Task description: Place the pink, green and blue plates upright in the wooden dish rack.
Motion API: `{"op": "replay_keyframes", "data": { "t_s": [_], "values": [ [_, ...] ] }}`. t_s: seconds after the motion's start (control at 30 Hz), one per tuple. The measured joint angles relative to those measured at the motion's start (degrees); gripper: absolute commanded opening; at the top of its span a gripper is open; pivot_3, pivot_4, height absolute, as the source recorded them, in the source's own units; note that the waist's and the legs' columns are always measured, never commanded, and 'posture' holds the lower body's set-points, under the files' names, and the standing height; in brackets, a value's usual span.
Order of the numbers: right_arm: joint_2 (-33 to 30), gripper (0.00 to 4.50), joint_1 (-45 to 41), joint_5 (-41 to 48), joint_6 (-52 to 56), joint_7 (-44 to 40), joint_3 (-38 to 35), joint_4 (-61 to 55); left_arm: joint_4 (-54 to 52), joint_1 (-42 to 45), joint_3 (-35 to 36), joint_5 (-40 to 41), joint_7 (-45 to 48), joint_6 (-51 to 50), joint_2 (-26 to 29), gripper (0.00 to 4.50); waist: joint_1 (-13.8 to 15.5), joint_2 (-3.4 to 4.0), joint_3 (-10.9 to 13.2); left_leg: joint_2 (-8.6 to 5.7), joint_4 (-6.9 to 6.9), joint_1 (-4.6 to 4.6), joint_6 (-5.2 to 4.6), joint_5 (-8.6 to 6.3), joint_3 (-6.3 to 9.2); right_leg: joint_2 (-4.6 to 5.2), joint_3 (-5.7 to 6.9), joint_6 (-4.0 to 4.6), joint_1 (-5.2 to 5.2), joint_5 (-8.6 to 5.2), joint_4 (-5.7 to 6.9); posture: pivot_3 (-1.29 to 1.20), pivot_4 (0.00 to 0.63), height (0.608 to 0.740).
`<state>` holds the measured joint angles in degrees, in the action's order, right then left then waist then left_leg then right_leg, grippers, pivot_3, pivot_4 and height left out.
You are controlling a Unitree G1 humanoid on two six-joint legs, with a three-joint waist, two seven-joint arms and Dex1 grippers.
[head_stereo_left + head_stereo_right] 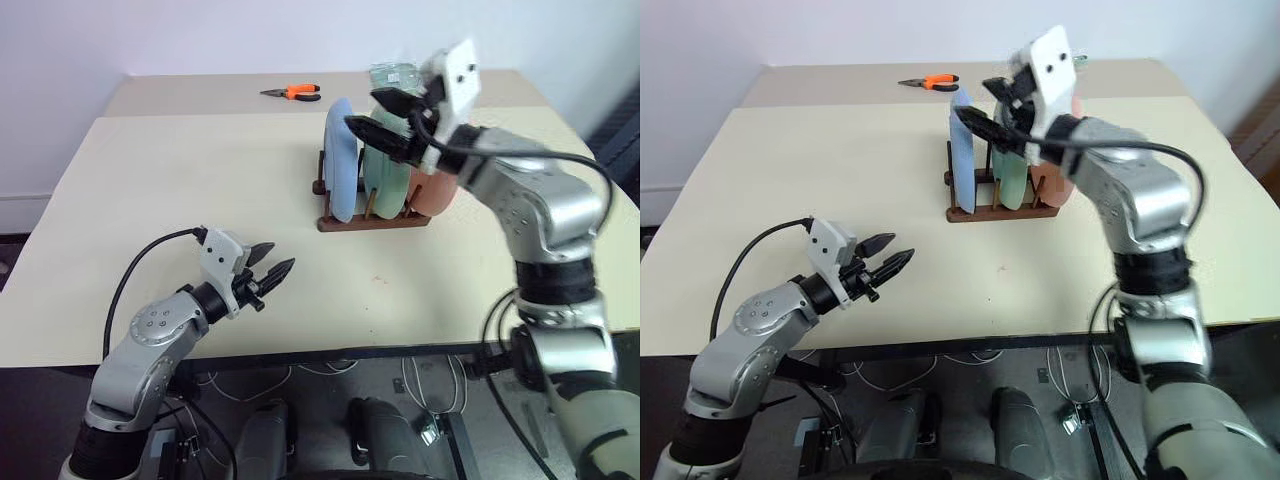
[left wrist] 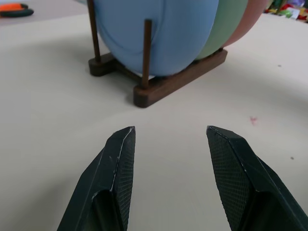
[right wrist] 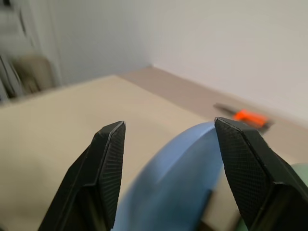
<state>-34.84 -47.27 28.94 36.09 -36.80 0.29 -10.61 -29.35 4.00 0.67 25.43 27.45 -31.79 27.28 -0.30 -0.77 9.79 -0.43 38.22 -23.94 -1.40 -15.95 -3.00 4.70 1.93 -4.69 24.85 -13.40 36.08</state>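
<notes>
Both grippers' fingers stand apart, empty: left gripper (image 1: 277, 266) over table (image 1: 200, 170), right gripper (image 1: 372, 108) above blue plate (image 1: 340, 160).

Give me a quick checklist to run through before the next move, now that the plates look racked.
1. Blue plate upright between the pegs of the dish rack: ok.
2. Green plate upright in the rack to the right of the blue one: ok.
3. Pink plate in the rack: looks upright, but its seating is hidden behind the arm: cannot tell.
4. Right end effector open with nothing held, above the plates: ok.
5. Left end effector open, empty, apart from the rack: ok.
6. Pliers at the far edge, away from both arms: ok.
</notes>
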Motion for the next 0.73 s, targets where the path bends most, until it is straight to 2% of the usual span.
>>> {"op": "replay_keyframes", "data": {
  "t_s": [0.1, 0.2, 0.33, 0.47, 0.73],
  "values": [
    [-6.6, 2.97, 7.7, 4.7, 0.8, -6.5, -6.1, -6.7, 0.5, -0.2, 1.5, -0.2, 0.3, 0.2, 1.3, 2.4, 0.0, -0.01, 0.0, 0.02, 0.01, 0.08, -0.01, 0.0, 0.03, 0.01, 0.01, 0.0, -0.1, 0.0, -0.02, 0.0, 0.15, 0.74],
    [-15.3, 2.97, 21.8, 8.4, 2.7, -13.5, -15.7, -9.8, 3.1, -0.6, 3.4, -0.8, 1.9, 1.6, 3.3, 2.4, 0.8, -0.05, 0.0, 0.06, -0.02, 0.37, -0.05, -0.05, 0.04, 0.02, 0.03, 0.06, -0.41, -0.04, -0.14, 0.0, 0.15, 0.74],
    [-17.4, 2.97, 35.6, 6.5, 1.6, -17.1, -19.0, -9.8, 7.8, -1.5, 5.3, -2.6, 5.2, 3.9, 7.5, 2.4, 0.6, 0.04, 0.0, 0.1, -0.03, 0.5, -0.04, -0.04, -0.05, 0.02, -0.07, 0.26, -0.43, -0.15, -0.1, 0.0, 0.15, 0.74],
    [-17.1, 2.97, 37.8, 2.9, -3.2, -16.2, -18.9, -8.4, 9.2, -1.6, 4.6, -4.0, 7.7, 6.1, 8.7, 2.4, 0.7, 0.08, 0.0, 0.1, -0.02, 0.51, -0.01, -0.03, -0.06, 0.04, -0.09, 0.33, -0.4, -0.19, -0.07, 0.0, 0.15, 0.74],
    [-13.6, 2.97, 41.5, 1.0, -7.3, -15.2, -18.8, -5.9, 9.8, -1.3, 2.6, -5.3, 8.6, 6.4, 6.8, 2.4, 1.0, 0.05, 0.0, 0.08, -0.02, 0.46, 0.0, -0.04, -0.05, 0.13, -0.08, 0.34, -0.41, -0.19, -0.11, 0.0, 0.15, 0.74]
  ]
}}
